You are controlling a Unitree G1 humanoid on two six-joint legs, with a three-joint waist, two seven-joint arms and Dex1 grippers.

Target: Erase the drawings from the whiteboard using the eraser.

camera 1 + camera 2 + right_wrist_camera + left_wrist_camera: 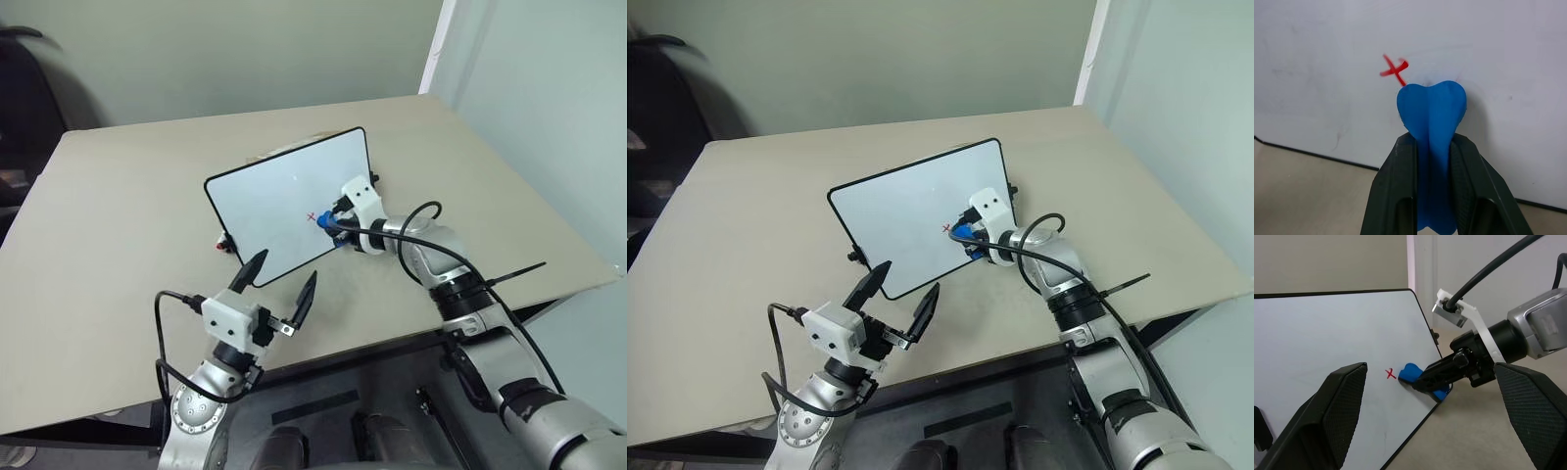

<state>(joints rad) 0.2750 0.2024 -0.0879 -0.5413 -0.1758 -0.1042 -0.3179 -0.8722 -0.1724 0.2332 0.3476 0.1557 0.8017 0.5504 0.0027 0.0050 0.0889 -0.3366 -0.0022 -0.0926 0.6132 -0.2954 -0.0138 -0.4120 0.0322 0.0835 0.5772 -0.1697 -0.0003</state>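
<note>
Right gripper point(1432, 161), two black ribbed fingers, clamped on the bright blue bone-shaped eraser point(1432, 122); its rounded lobed end sits against the white, black-framed whiteboard point(274, 201), just beside a small red "x" mark point(1394, 68), near the board's lower right edge. Whether the tip touches the stroke itself is hard to tell. Left gripper point(279, 284) hangs over the near table edge, fingers spread wide, holding nothing, well short of the board. Board stands tilted on the pale beige matte table point(118, 245), propped from behind by something I cannot make out. Risks, as I judge them: the board is unsteadied, so a firm push from the eraser could slide or tip it backward; pressing near the edge could make it pivot. The eraser is gripped at its narrow waist, and looks smooth and slightly soft, so sideways wiping force may twist it in the fingers. A wipe starting beside the mark may miss part of it. Board surface glossy, with faint grey smudges; corners rounded.
</note>
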